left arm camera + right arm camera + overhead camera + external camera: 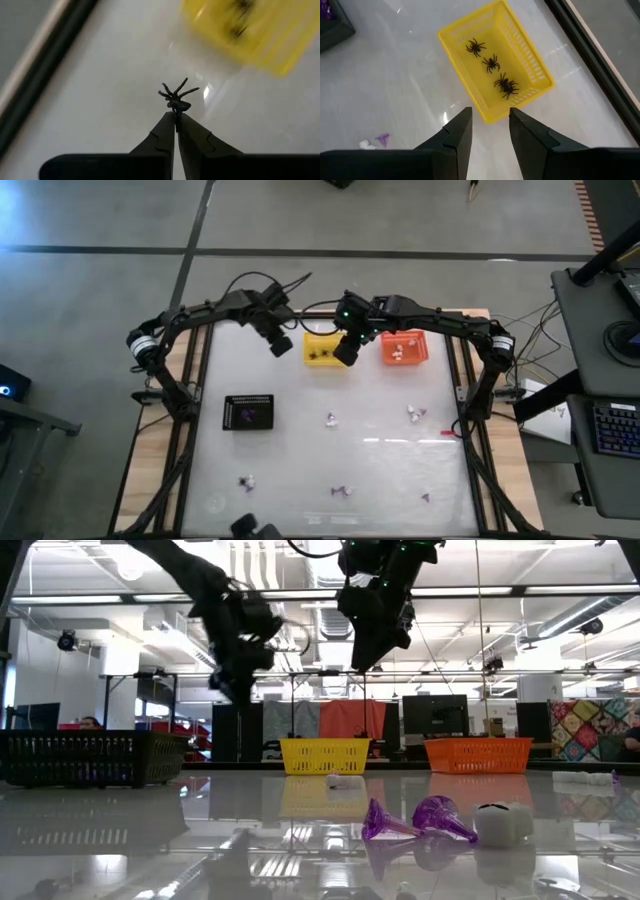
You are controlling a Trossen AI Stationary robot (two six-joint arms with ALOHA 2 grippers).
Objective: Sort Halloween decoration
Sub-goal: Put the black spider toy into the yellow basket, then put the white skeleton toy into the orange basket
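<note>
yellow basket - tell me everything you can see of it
The yellow basket is a small rectangular plastic tub with slotted, lattice-like walls and a solid floor. It stands upright on the white table at the far edge, left of the orange basket, apart from it. Four black spiders lie inside. The right gripper hovers above, open, touching nothing.

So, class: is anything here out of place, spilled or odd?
Nothing looks damaged. Several trinkets lie scattered loose on the table, unsorted. The left gripper pinches a black spider beside the yellow basket.

No text, label or number can be read anywhere.
</note>
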